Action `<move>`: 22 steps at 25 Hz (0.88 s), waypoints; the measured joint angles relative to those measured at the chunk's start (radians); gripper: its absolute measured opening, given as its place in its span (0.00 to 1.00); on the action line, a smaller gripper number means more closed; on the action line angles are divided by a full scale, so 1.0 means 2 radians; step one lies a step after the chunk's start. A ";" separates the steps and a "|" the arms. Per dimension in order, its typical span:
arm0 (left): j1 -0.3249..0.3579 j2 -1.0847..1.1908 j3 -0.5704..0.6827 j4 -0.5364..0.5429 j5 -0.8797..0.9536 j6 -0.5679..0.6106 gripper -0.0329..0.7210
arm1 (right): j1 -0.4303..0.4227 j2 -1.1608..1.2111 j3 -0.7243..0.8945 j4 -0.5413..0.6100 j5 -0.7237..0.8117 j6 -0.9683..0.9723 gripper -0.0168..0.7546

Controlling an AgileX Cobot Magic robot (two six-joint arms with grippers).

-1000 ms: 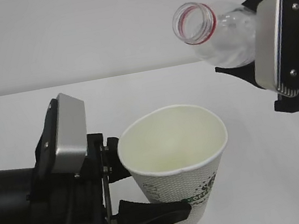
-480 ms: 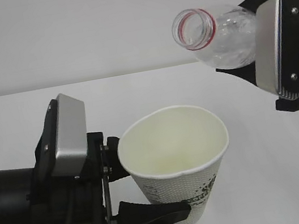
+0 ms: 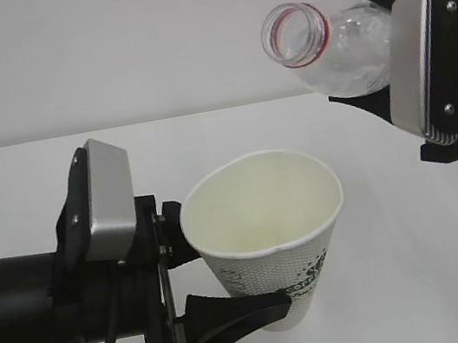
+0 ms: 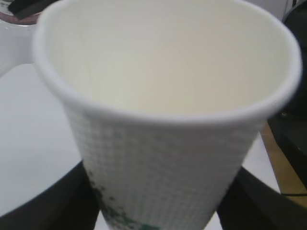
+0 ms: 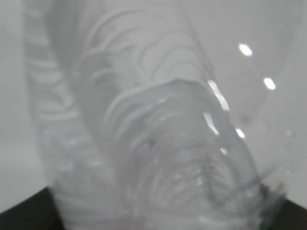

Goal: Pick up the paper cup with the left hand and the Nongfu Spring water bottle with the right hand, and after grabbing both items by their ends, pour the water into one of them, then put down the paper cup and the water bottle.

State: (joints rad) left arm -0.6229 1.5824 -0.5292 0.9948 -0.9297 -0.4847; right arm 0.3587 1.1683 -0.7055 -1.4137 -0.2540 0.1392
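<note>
Claw (image 3: 418, 118) hides bottle (image 3: 335, 44) body; label unseen

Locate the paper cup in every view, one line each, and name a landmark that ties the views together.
Exterior view: the paper cup sits lower centre, clamped low down by the left hand.
Left wrist view: the cup fills the frame, mouth up.
Right wrist view: not in it; only the Nongfu Spring water bottle shows.
Shared landmark: the bottle's red neck ring, glimpsed at the left wrist view's top left corner.
</note>
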 joint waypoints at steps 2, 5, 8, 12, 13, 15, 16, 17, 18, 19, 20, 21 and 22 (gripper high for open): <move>0.000 0.012 0.000 -0.008 -0.004 0.006 0.70 | 0.000 0.000 0.000 0.000 0.000 0.000 0.64; 0.000 0.031 0.000 -0.016 -0.027 0.017 0.70 | 0.000 0.000 0.000 0.000 0.000 0.000 0.64; 0.000 0.047 -0.001 -0.032 -0.040 0.029 0.70 | 0.000 0.000 0.000 0.000 0.000 0.000 0.64; 0.000 0.070 -0.001 -0.039 -0.044 0.042 0.70 | 0.000 0.000 0.000 0.000 0.000 0.000 0.64; 0.000 0.075 -0.001 -0.040 -0.045 0.043 0.70 | 0.000 0.000 0.000 0.000 0.000 -0.001 0.64; 0.000 0.079 -0.001 -0.044 -0.050 0.046 0.70 | 0.000 0.000 0.000 0.000 0.000 -0.005 0.64; 0.000 0.080 -0.001 -0.046 -0.050 0.047 0.70 | 0.000 0.000 0.000 0.000 0.000 -0.006 0.64; 0.000 0.080 -0.001 -0.049 -0.050 0.048 0.70 | 0.000 0.000 0.000 0.000 0.000 -0.007 0.64; 0.000 0.080 -0.001 -0.051 -0.050 0.049 0.70 | 0.000 0.000 0.000 0.000 0.000 -0.008 0.64; 0.000 0.080 -0.001 -0.052 -0.050 0.049 0.70 | 0.000 0.000 0.000 0.000 0.000 -0.009 0.64; 0.000 0.080 -0.001 -0.052 -0.051 0.049 0.70 | 0.000 0.000 0.000 0.000 0.003 -0.009 0.64; 0.000 0.080 -0.001 -0.053 -0.051 0.050 0.70 | 0.000 0.000 0.000 -0.003 0.005 -0.010 0.64; 0.000 0.080 -0.001 -0.053 -0.052 0.050 0.70 | 0.000 0.000 0.000 -0.007 0.009 -0.010 0.64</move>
State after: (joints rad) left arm -0.6229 1.7418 -0.5309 0.8890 -1.0334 -0.3844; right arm 0.3587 1.1683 -0.7055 -1.4272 -0.2363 0.1194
